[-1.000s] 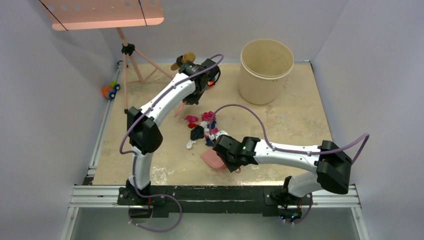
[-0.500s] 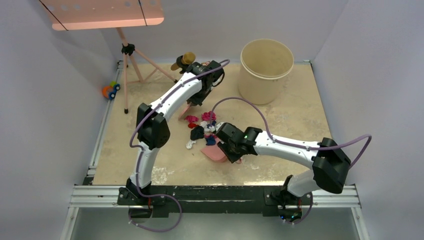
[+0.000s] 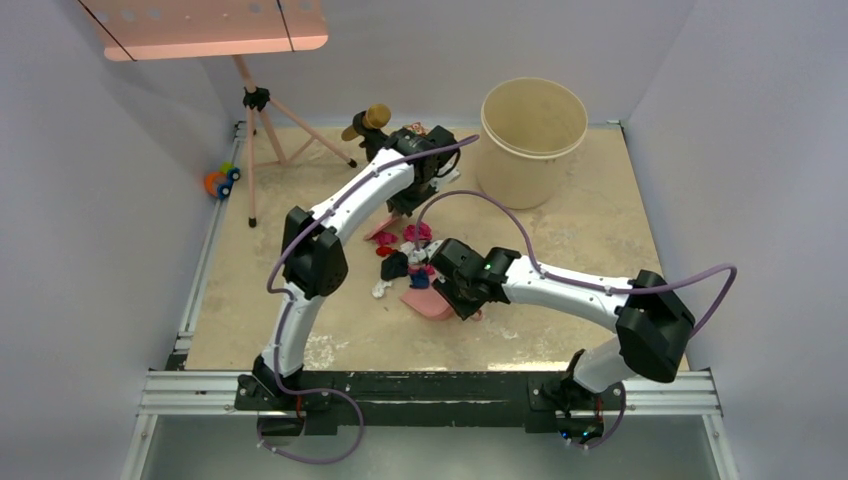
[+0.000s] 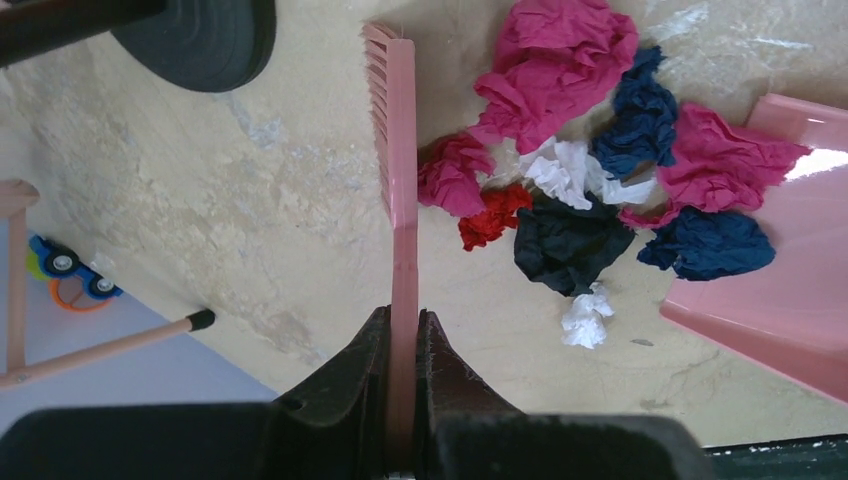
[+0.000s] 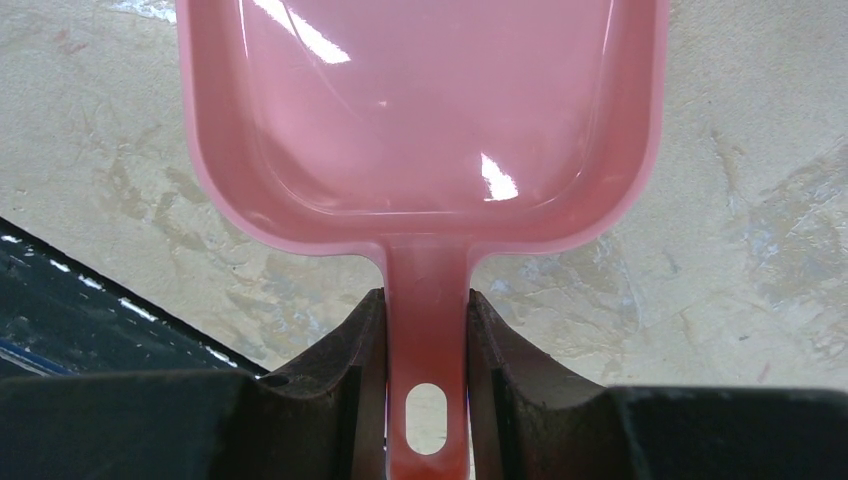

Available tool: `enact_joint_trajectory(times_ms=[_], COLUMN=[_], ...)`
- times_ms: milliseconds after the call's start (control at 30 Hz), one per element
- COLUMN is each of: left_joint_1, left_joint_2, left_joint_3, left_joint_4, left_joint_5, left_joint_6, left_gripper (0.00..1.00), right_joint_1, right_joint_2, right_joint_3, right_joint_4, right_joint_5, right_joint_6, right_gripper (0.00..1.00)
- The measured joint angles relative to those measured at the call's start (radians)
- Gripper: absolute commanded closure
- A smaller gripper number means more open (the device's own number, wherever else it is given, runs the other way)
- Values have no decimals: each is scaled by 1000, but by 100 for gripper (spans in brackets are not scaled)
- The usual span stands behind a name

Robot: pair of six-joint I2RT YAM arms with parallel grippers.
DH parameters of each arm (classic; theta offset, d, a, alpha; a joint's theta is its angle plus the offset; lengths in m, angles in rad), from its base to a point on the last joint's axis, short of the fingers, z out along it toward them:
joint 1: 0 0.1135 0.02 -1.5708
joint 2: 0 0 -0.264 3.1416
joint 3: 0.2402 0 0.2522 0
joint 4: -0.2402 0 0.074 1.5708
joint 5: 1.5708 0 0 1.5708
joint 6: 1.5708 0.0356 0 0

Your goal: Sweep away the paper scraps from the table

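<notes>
The paper scraps (image 3: 405,256) lie in a tight pile mid-table: pink, navy, red and white wads (image 4: 600,170). My left gripper (image 4: 403,325) is shut on the handle of a pink brush (image 4: 398,150), whose bristle edge stands just left of the pile, touching a pink wad. My right gripper (image 5: 427,300) is shut on the handle of a pink dustpan (image 5: 420,110). The dustpan's lip (image 4: 790,290) rests on the table against the near side of the pile. The part of the pan seen in the right wrist view holds nothing. From above, the dustpan (image 3: 425,303) sits below the pile.
A tall beige bucket (image 3: 533,140) stands at the back right of the table (image 3: 580,240). A wooden tripod (image 3: 262,130) stands at the back left, with a colourful toy (image 3: 221,181) beyond the left edge. A brown and yellow object (image 3: 366,120) lies at the back.
My left arm swung right and nearer, bringing the brush up to the pile. My right arm pushed the dustpan forward to the pile's edge.
</notes>
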Motion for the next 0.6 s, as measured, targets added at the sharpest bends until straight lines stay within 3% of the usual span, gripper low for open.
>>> enact_joint_trajectory(times_ms=[600], left_joint_1=[-27], left_joint_2=[35], left_joint_3=[42], left_joint_4=[-48], left_joint_5=[272], left_joint_6=[89], left_gripper=[100], right_joint_1=[-51], right_joint_2=[5], right_joint_3=[0], right_joint_4=[8], right_joint_5=[-56], right_joint_6=[24], right_gripper=[100])
